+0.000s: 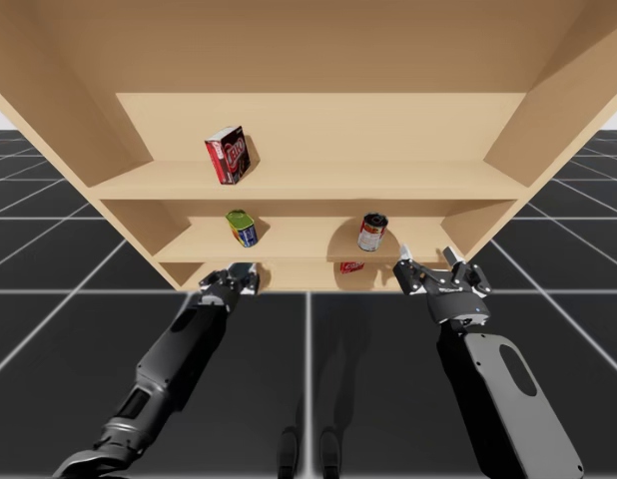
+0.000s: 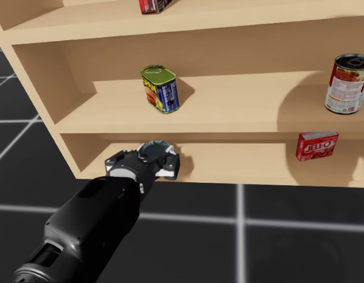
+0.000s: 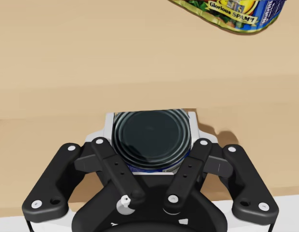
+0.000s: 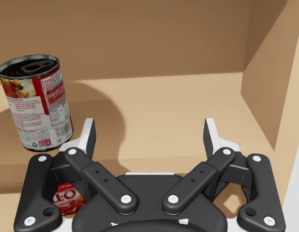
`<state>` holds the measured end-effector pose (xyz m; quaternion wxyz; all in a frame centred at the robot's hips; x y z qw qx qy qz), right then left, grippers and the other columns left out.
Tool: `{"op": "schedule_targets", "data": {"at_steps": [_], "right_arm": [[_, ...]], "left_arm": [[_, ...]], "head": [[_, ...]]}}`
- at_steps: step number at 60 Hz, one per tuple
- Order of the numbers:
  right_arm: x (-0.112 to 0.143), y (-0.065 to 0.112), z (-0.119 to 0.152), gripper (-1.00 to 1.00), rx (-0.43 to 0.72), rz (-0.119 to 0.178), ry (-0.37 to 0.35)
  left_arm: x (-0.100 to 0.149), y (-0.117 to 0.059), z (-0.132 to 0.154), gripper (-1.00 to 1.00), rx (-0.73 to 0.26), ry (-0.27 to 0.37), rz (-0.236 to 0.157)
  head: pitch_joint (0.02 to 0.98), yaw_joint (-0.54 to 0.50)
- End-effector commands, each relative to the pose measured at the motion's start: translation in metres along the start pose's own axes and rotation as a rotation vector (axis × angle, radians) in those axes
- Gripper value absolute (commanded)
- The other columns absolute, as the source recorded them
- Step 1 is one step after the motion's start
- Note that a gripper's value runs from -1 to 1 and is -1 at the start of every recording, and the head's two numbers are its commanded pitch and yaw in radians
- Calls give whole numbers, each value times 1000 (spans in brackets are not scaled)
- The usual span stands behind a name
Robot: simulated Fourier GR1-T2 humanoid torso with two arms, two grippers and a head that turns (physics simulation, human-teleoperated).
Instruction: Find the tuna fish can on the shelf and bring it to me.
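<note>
Fingers (image 3: 109, 129) of our left gripper (image 3: 151, 131) press on the tuna can (image 3: 152, 145) from both sides, so the gripper is pinching it. The can is at the front of the lowest board of the shelf (image 1: 308, 183), on the left side. The left wrist view looks straight at its top. The can is low and round, with a dark, shiny lid full of rings and a strip of blue on its side. In the head view the same can peeks out as a small grey-green circle between the black finger parts. We cannot tell there if it rests on the board or is lifted a bit.

Our right gripper (image 4: 149, 133) has its fingers spread wide with nothing between them. Its wrist view shows a tall red and white can (image 4: 36, 101) ahead of it and off to one side, standing on the middle board. A small red box (image 4: 67, 203) lies below the gripper. The head view shows that box on the lowest board, well apart from the tuna can.

The high view takes in both arms at once, one at each side of the shelf. A green and blue can (image 2: 160, 88) stands on the middle board, above the tuna can. A bigger red box (image 1: 227, 155) stands on the top board.
</note>
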<state>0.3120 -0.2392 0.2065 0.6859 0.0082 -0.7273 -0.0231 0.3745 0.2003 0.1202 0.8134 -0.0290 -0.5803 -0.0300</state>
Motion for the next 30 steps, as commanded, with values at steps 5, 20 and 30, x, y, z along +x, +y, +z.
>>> {"op": "schedule_targets", "data": {"at_steps": [5, 20, 30], "right_arm": [[0, 0, 0, -1000, 0, 1, -1], [0, 0, 0, -1000, -3, 6, -1], [0, 0, 0, -1000, -4, 8, -2]], "left_arm": [[18, -11, 28, 947, -154, -16, -48], [15, -4, 68, 996, -191, 1, -138], [15, 3, 93, 1000, -202, -9, -182]], "head": [[714, 200], [712, 199], [709, 199]]}}
